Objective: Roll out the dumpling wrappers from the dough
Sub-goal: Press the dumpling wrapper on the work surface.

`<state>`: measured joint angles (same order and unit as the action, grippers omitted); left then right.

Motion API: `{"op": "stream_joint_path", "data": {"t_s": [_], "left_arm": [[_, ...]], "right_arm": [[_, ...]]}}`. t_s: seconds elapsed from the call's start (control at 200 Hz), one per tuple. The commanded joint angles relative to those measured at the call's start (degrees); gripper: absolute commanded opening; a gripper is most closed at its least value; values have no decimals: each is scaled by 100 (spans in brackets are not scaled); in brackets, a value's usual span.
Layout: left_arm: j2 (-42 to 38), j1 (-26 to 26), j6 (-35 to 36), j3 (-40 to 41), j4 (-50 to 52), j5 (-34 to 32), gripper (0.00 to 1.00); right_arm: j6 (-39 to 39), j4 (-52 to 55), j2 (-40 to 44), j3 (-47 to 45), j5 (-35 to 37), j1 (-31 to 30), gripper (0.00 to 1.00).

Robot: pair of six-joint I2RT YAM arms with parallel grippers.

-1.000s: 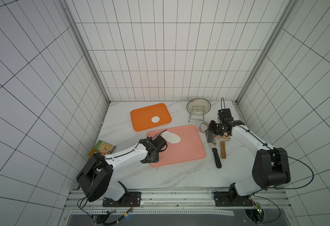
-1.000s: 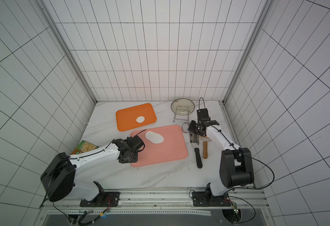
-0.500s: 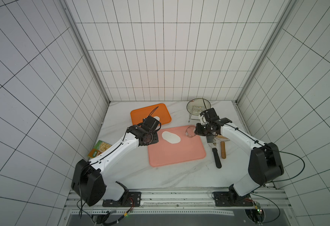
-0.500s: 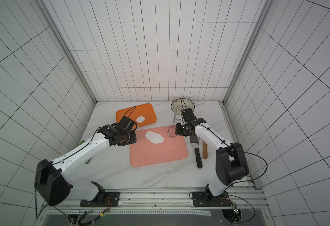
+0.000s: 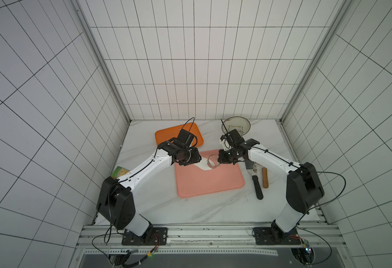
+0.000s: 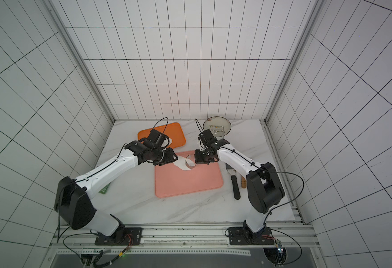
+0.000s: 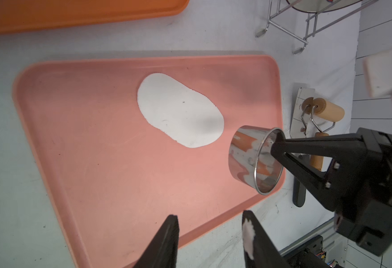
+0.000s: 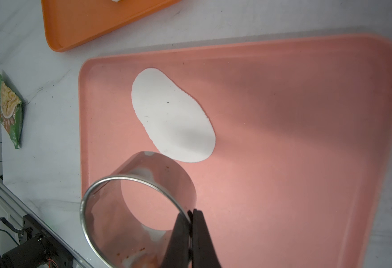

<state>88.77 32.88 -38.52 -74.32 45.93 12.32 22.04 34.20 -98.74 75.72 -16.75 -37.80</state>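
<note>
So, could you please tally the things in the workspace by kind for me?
Trays: 2 (orange tray, pink tray)
Dough pieces: 2 (dough, partly hidden dumpling wrapper)
Utensils: 3 (steel ring held in the right tool, rolling pin, scraper)
Plate on wire rack: 1
Green packet: 1
Total: 9

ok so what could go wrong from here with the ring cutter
1. The right gripper pinches the steel ring by one wall only; pressing down could tilt it or let it slip.
2. The ring hangs by the end of the dough, so a cut could run off the edge and leave a partial disc.
</note>
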Motion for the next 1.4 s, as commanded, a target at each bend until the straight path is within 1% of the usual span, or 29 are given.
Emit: {"op": "stream_joint_path", "data": {"t_s": [0.0,0.11,0.26,0.345,0.42,0.565,0.745,0.945,1.0,1.07,1.195,1.23,1.275,1.369,1.394], "left_arm": [[172,125,106,-252,-162,199,47],[341,208,133,-310,-94,65,45],[514,271,143,-407,-93,-29,38],[615,297,172,-492,-45,-99,31],[682,315,192,-536,20,-175,22],[772,337,214,-533,25,-221,17],[922,346,238,-581,40,-265,12],[1021,359,266,-648,74,-291,11],[1049,352,282,-655,90,-309,12],[1098,367,301,-680,150,-324,18],[1114,392,301,-669,159,-418,16],[1116,391,304,-672,185,-438,14],[1125,388,310,-680,188,-454,8],[1138,393,312,-693,188,-467,0],[1150,393,319,-702,191,-475,0]], "right_arm": [[-216,292,-113,356,11,-188,0],[-308,392,-162,467,100,-310,0],[-350,482,-228,564,152,-407,0],[-367,517,-244,597,202,-447,0],[-380,543,-263,618,253,-468,0],[-411,596,-277,654,267,-481,0],[-426,627,-314,711,252,-491,0],[-429,637,-348,751,260,-516,0],[-420,638,-361,759,265,-518,0],[-412,650,-375,777,291,-526,0],[-419,658,-398,803,313,-526,0],[-420,662,-401,812,320,-526,0],[-420,670,-411,821,314,-526,0],[-420,674,-406,821,300,-526,0],[-420,673,-403,817,296,-526,0]]}}
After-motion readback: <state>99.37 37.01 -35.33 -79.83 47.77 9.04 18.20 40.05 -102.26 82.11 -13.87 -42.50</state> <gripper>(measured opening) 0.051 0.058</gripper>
